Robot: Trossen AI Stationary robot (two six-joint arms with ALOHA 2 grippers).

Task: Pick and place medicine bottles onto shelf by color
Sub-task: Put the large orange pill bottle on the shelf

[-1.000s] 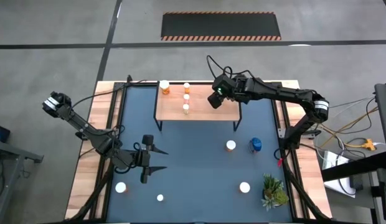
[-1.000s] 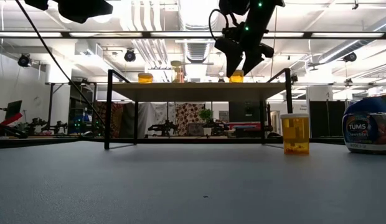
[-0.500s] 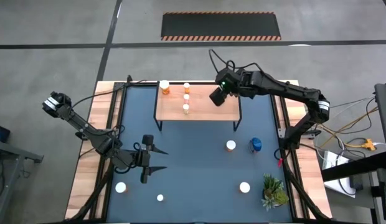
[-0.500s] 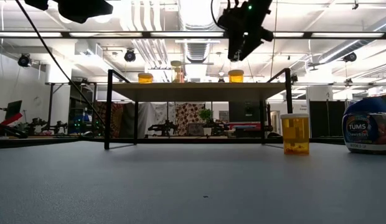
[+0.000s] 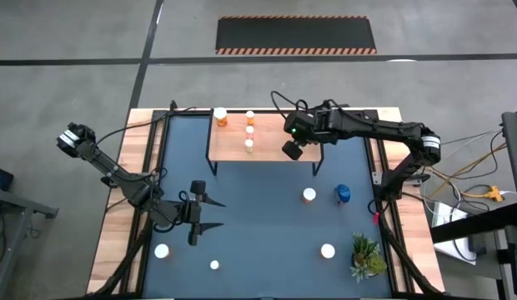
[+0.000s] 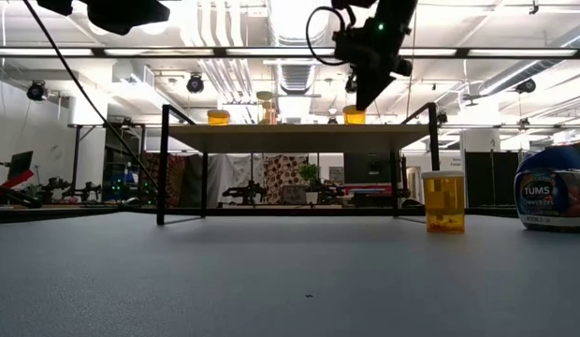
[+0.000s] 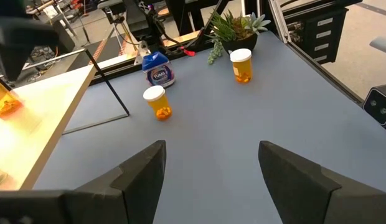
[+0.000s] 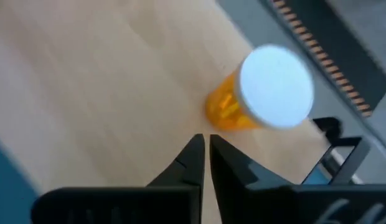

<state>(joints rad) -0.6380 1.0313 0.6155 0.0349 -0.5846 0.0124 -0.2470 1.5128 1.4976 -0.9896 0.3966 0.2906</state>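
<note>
Bottles are what I am sorting, and one orange bottle (image 8: 258, 93) sits on the shelf (image 5: 275, 146) under my right gripper (image 8: 205, 146). In the right wrist view its white cap shows in the upper right of the frame, just past the fingertips and not between them. The two fingers are pressed almost together with nothing in them, so I think this bottle is set down and let go. In the high view the right gripper (image 5: 292, 150) hangs over the right part of the shelf, near the middle of the frame.

Four more bottles (image 5: 249, 131) stand on the left part of the shelf. I think they are lined up there so that like colours stay together.

My left gripper (image 5: 202, 212) waits over the blue mat (image 5: 258, 225) in the lower left of the high view. Its fingers are spread wide and hold nothing. I keep it out of the way so the arms do not bump.

More bottles wait on the mat. An orange one (image 5: 309, 196) and the blue bottle (image 5: 343, 195) stand right of the middle. Another (image 5: 328, 251) stands beside the green plant (image 5: 367, 255) at the lower right, and two more (image 5: 162, 251) stand at the lower left.
</note>
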